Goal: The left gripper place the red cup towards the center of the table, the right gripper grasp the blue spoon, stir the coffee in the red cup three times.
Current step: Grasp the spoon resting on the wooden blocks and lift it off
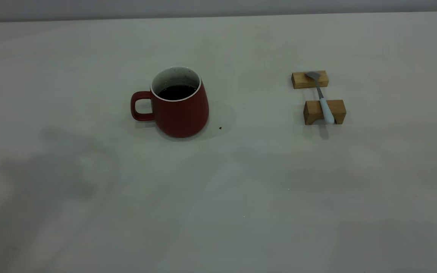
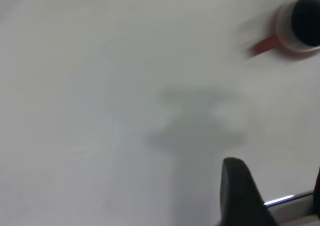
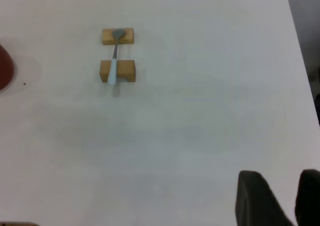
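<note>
Cup already placed: nothing grasped. Cup (image 1: 178, 104) stands left of frame centre; spoon (image 1: 322, 99) bridges two blocks (image 1: 324, 111) at right. Both grippers' fingers appear parted, empty. Next: right gripper approaches spoon.

No readable text, labels, brand marks, numbers or signs appear anywhere: the red cup (image 1: 180, 110), the spoon (image 1: 322, 99), the wooden blocks (image 1: 310, 79) and the tabletop (image 1: 241, 197) are all unmarked.
</note>
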Available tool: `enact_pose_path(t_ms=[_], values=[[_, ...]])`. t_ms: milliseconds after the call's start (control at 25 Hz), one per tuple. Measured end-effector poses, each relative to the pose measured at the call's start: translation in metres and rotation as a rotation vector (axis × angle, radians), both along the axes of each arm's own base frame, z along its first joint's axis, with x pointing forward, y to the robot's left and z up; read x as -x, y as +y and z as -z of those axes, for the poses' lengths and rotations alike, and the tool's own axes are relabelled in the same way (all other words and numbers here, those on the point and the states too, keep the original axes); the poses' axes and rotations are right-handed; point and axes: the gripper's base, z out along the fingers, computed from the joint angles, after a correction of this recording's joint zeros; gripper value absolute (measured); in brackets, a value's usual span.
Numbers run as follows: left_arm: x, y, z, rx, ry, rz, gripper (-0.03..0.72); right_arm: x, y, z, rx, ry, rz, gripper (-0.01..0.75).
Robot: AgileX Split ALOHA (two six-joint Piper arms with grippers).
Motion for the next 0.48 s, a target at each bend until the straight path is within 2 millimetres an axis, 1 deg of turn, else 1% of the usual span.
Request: enact_pose_path(t_ms=[80, 120, 200, 360, 480], values=[[0.022, 0.004, -0.009, 0.064, -0.022, 0.022, 0.424, 0.0, 0.0, 0.0, 0.0, 0.0, 0.0, 0.237], [0.035, 0.008, -0.011, 0.083, -0.029, 0.038, 0.424, 0.0, 0.0, 0.0, 0.0, 0.0, 0.0, 0.237], [0.056, 0.018, -0.007, 0.1, -0.029, 0.048, 0.424, 0.0, 0.0, 0.0, 0.0, 0.0, 0.0, 0.237], [0.099, 0.049, 0.016, 0.152, -0.014, -0.054, 0.424, 0.0, 0.0, 0.0, 0.0, 0.0, 0.0, 0.237], [0.135, 0.066, 0.033, 0.191, -0.039, -0.136, 0.424, 0.0, 0.0, 0.0, 0.0, 0.0, 0.0, 0.237]])
